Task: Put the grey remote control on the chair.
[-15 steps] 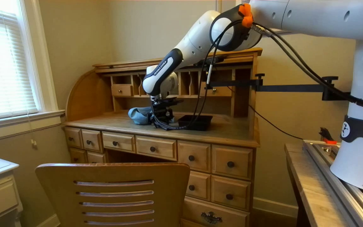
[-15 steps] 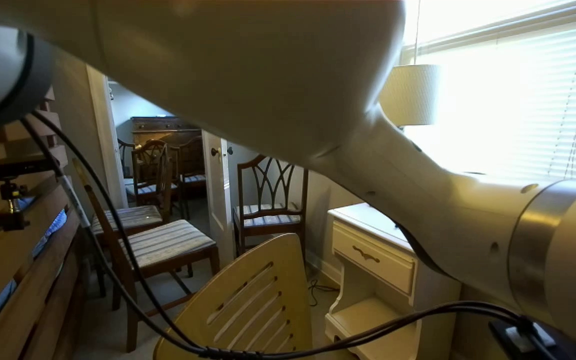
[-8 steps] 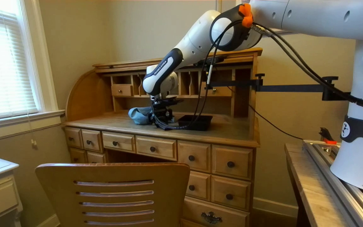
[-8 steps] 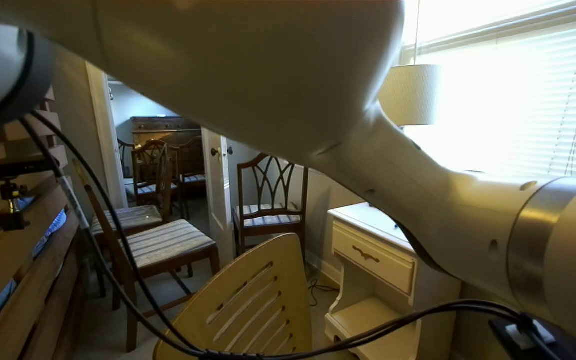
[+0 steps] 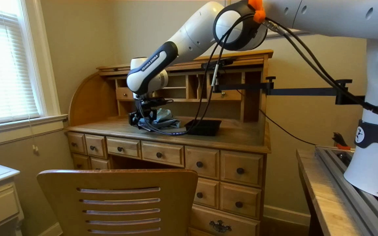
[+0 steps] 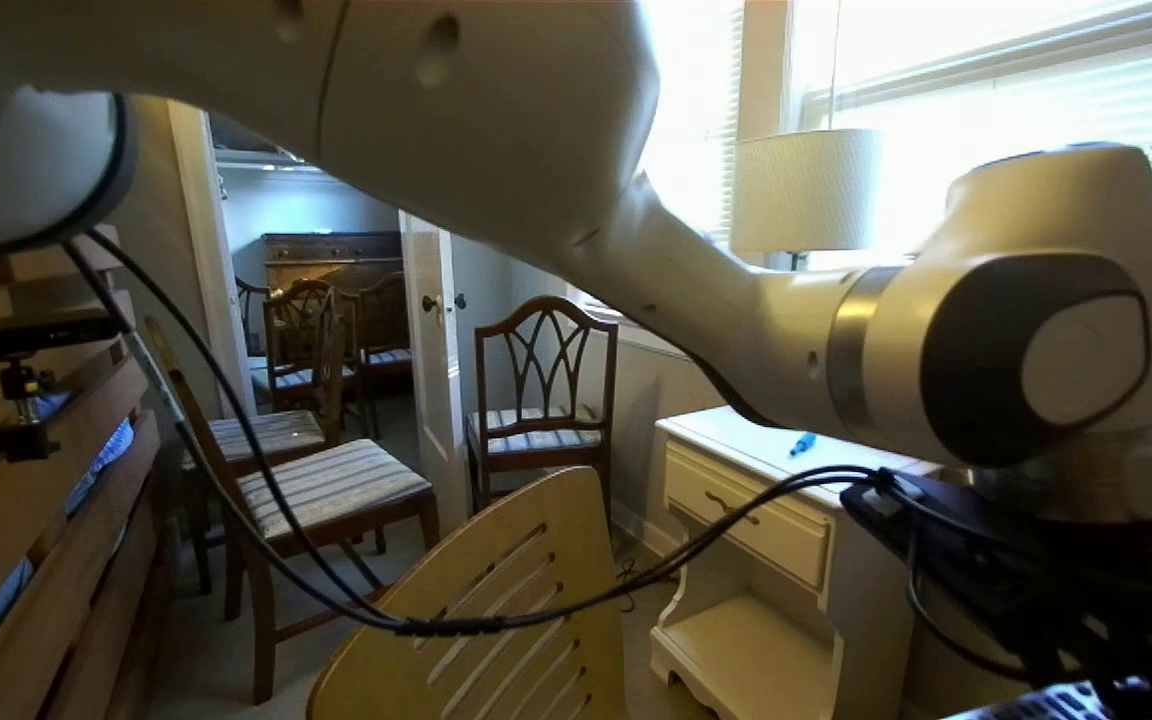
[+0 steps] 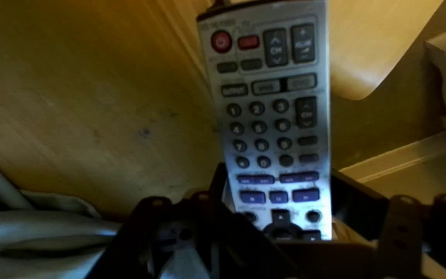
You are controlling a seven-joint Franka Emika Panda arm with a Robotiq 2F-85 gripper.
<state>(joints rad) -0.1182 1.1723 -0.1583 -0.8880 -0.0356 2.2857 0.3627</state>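
Observation:
The grey remote control (image 7: 273, 116) fills the middle of the wrist view, buttons facing the camera. My gripper (image 7: 279, 190) is shut on its lower part, one dark finger along each side; the lower end is hidden by the gripper. In an exterior view, the gripper (image 5: 143, 119) hangs over the left part of the desk top, and the remote is too dark to make out there. A strip of the remote (image 6: 1026, 705) peeks in at the bottom edge of an exterior view. The light-brown chair (image 5: 120, 180) stands before the desk, its slatted back showing in both exterior views; its seat is hidden there.
On the roll-top desk (image 5: 241, 139) lie a crumpled blue-grey cloth (image 5: 166, 119), right beside the gripper, and a black tray (image 5: 210, 127). A white nightstand (image 6: 746, 500) stands near the chair. A black camera bracket (image 5: 300, 91) juts out beside the arm, and cables (image 6: 636, 580) hang from it.
The arm has swung left toward the window in the desk view, carrying the gripper past the cloth, which now shows on its right. The wrist has come into the room-side view.

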